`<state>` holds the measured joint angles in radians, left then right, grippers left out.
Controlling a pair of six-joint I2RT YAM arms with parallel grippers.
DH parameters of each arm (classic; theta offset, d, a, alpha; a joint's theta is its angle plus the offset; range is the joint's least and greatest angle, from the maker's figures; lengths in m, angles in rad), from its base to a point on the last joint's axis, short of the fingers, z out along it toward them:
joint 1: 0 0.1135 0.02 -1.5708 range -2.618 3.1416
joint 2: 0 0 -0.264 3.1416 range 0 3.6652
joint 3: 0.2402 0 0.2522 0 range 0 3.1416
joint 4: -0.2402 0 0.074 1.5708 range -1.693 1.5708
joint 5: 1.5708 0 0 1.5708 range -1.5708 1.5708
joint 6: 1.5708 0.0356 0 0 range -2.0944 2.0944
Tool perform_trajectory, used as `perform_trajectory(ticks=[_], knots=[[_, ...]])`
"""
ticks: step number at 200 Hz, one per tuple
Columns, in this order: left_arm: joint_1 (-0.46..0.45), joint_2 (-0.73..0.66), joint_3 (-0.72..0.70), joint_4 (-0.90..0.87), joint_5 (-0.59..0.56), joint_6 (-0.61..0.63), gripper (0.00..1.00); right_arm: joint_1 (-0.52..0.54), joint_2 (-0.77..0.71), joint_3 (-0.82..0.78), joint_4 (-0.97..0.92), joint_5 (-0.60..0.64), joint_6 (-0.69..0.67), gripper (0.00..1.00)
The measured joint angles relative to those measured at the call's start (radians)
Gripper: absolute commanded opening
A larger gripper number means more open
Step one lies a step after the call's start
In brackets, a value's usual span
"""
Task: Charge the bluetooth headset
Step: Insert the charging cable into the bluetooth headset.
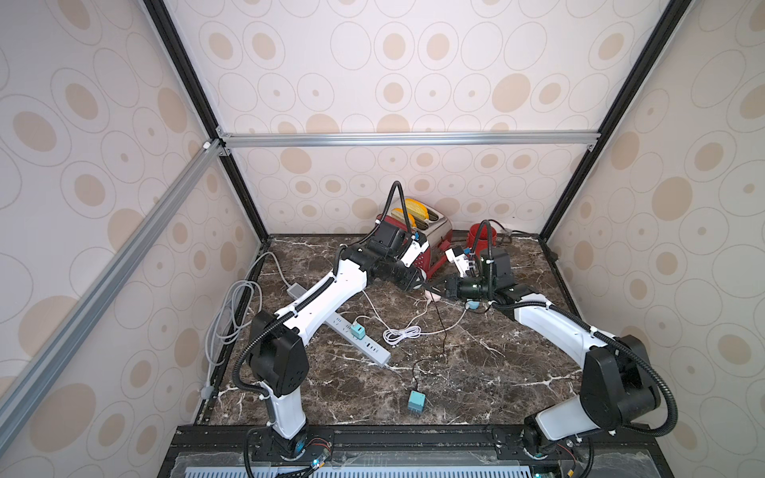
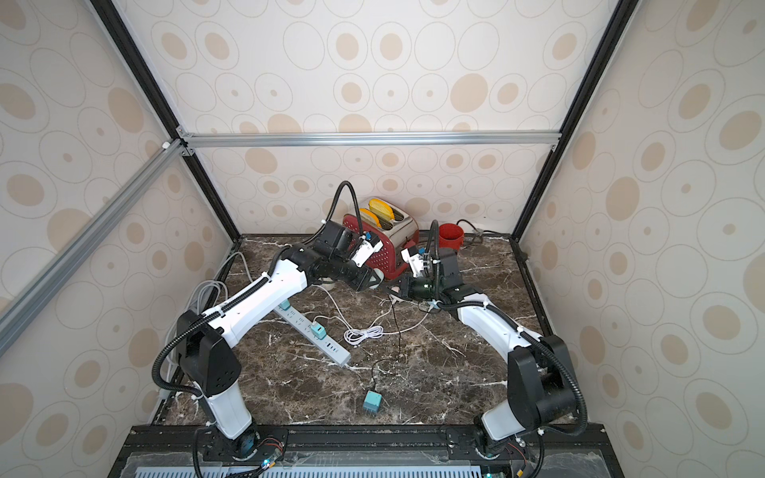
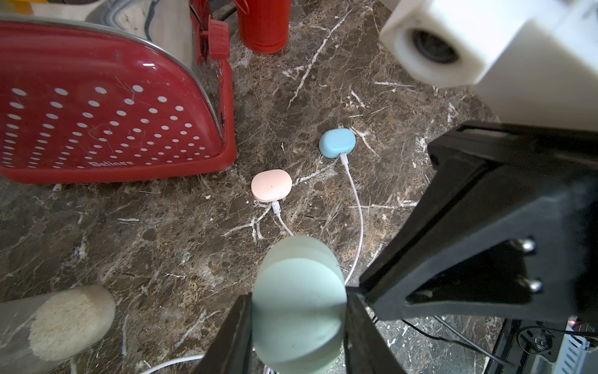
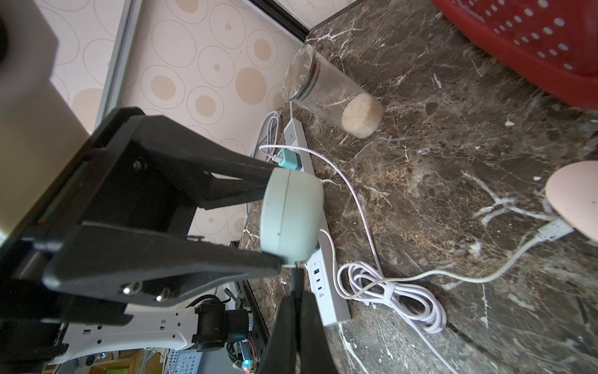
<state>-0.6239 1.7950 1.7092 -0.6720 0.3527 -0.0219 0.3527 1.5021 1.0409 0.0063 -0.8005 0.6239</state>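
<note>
The headset case (image 4: 291,213) is a small mint-green pebble, smooth and rounded, with a thin seam running round its middle and one tiny dark dot on its face. It is up off the desk (image 1: 476,372), just in front of the red toaster (image 3: 113,107), held between the two arms. The left fingers (image 4: 226,259) are clamped on its narrow rounded edges. The right fingers (image 4: 297,323) are pressed tight together on a black plug (image 4: 297,275), whose tip meets the case's edge. I can't tell whether the plug is fully in. A thin black cable (image 1: 443,331) trails from there across the marble to a teal charger block (image 1: 415,400) lying loose near the front of the desk, apart from the grey power strip (image 1: 360,337). On the desk below the held case sit a pink case (image 3: 271,184) and a blue case (image 3: 337,142), each with a white cable in it. A clear jar of rice (image 4: 333,94) stands off to the left arm's side.
</note>
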Motion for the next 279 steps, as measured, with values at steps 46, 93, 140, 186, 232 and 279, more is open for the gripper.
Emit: perform_trajectory(ticks=[46, 93, 140, 186, 232, 279], knots=[[0.000, 0.000, 0.000, 0.007, -0.015, 0.000, 0.02, 0.002, 0.023, 0.025, -0.010, 0.002, 0.000, 0.00], [0.004, 0.000, -0.014, 0.046, -0.026, -0.011, 0.02, 0.002, 0.046, 0.060, -0.030, 0.016, -0.013, 0.00], [0.005, -0.004, -0.028, 0.050, -0.044, -0.018, 0.01, 0.003, 0.055, 0.068, -0.048, 0.017, -0.048, 0.10], [-0.041, -0.001, 0.016, -0.054, -0.109, -0.016, 0.01, -0.015, -0.050, 0.014, -0.126, 0.059, -0.134, 0.54], [-0.037, 0.007, 0.049, -0.113, -0.203, -0.016, 0.02, -0.048, -0.268, -0.065, -0.284, 0.116, -0.261, 0.56], [-0.035, 0.031, 0.050, -0.103, -0.254, -0.058, 0.03, -0.048, -0.338, -0.076, -0.496, 0.224, -0.345, 0.56]])
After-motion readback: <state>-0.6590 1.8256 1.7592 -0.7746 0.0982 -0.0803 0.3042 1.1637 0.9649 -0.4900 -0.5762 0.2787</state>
